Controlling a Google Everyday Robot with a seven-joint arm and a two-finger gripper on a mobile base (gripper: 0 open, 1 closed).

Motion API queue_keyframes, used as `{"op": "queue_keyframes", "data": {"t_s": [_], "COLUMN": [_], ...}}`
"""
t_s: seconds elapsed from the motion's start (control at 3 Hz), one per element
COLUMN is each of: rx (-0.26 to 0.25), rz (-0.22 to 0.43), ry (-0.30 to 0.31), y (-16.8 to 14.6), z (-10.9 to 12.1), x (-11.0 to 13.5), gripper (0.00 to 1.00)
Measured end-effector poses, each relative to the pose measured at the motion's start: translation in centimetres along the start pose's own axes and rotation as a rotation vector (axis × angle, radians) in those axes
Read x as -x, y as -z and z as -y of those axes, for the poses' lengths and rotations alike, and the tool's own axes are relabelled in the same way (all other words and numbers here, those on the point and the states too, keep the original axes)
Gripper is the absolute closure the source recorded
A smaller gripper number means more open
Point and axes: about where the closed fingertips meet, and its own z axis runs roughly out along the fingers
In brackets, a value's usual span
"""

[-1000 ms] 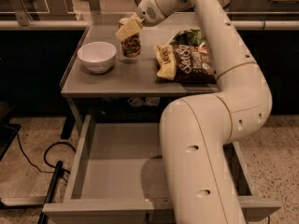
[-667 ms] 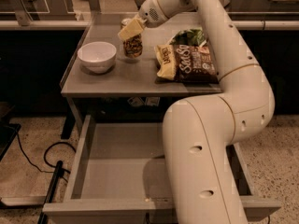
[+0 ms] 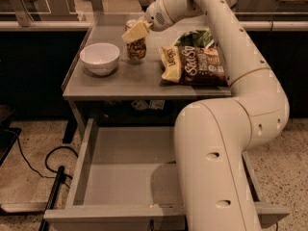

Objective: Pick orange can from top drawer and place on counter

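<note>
- Camera view: the jaws sit at the top of the orange can [image 3: 136,51], covering its upper part; they are clamped on it.
- The orange can stands upright on the grey surface [image 3: 120,83], toward its back edge, outside the top drawer [image 3: 126,177].
- A white bowl [image 3: 100,57] rests just left of the can, apart from it.
- A dark chip bag [image 3: 195,65] lies flat to the can's right, with a green bag [image 3: 195,36] behind it.
- The white arm [image 3: 226,143] rises in front of the drawer's right half and reaches over the bags.
- The top drawer is pulled out below the surface.
</note>
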Motion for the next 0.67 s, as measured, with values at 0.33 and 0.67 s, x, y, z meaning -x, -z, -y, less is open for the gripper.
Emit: {"op": "queue_keyframes", "data": {"t_s": [0.33,0.67], "rx": [-0.002,0.006], "rz": [0.026,0.031], "ry": [0.011,0.015], "y": [-0.19,-0.62], "z": [-0.15,-0.75], "x": [-0.31,-0.87], "gripper": [1.0,1.0]}}
